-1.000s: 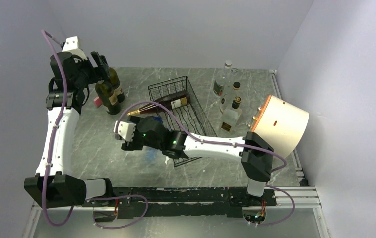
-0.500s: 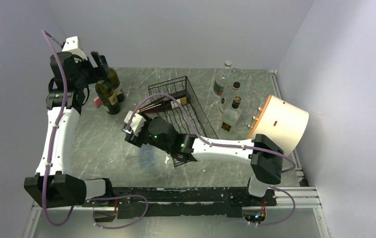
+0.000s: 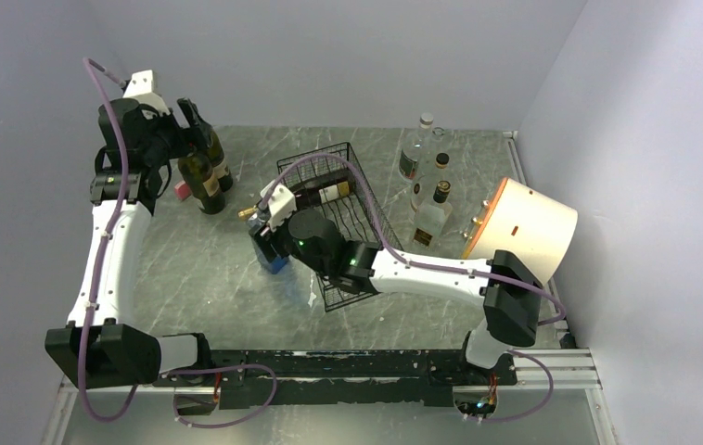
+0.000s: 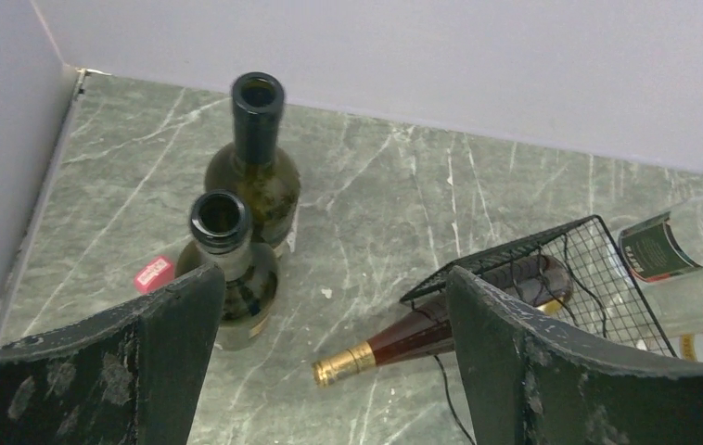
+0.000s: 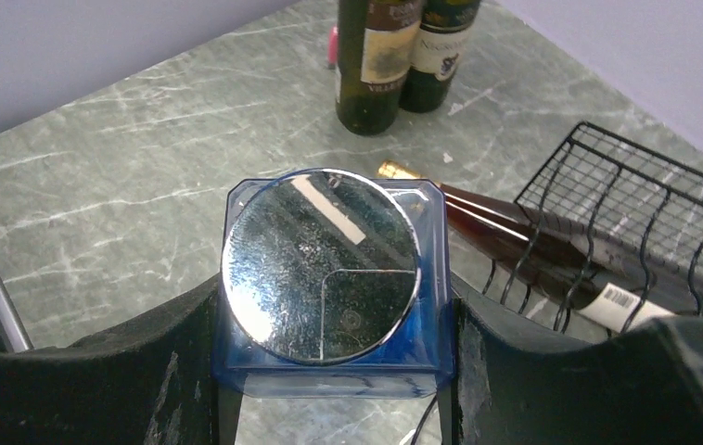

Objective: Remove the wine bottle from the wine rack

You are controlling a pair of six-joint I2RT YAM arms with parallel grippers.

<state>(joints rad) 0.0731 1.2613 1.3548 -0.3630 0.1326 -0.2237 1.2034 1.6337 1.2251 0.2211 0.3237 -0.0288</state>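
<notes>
The black wire wine rack [image 3: 357, 209] lies mid-table. A dark red wine bottle [image 3: 315, 196] with a gold foil neck lies across its far end, neck poking out to the left. It also shows in the left wrist view [image 4: 422, 338] and the right wrist view [image 5: 515, 246]. My right gripper [image 3: 269, 243] is shut on a blue square bottle with a round silver cap [image 5: 329, 278], just left of the rack [image 5: 645, 185] and near the gold neck. My left gripper [image 4: 334, 362] is open and empty, high at the back left [image 3: 190, 116].
Two upright dark green bottles [image 3: 204, 181] [image 4: 255, 176] stand below my left gripper, with a small pink block [image 3: 182, 190] beside them. Clear bottles [image 3: 431, 209] stand at the back right. A white cylinder with an orange rim [image 3: 524, 232] lies at the right.
My right gripper has carried the blue bottle from the front left of the rack back and to the right, up to the wine bottle's neck. The left arm has shifted only slightly.
</notes>
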